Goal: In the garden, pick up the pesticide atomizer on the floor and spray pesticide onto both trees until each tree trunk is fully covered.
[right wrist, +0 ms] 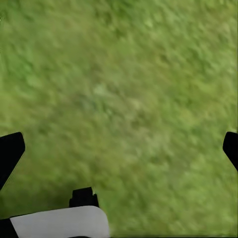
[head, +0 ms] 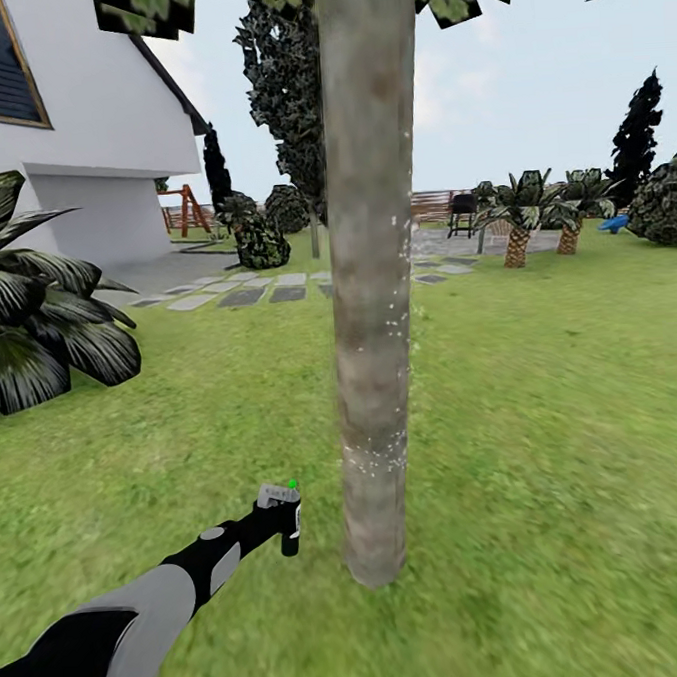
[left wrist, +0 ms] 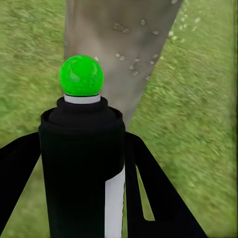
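My left gripper (left wrist: 82, 168) is clamped round the black body of the pesticide atomizer (head: 282, 509), which I judge light, rigid and slick, nozzle facing the speckled tree trunk (head: 370, 276) just right, while my right gripper (right wrist: 119, 148) hangs wide open over lawn (right wrist: 124, 74).

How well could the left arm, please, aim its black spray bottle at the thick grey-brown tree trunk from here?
Probably well. The left gripper holds the black spray bottle low beside the grey-brown tree trunk, with only grass between them. The upper trunk looks harder to reach.
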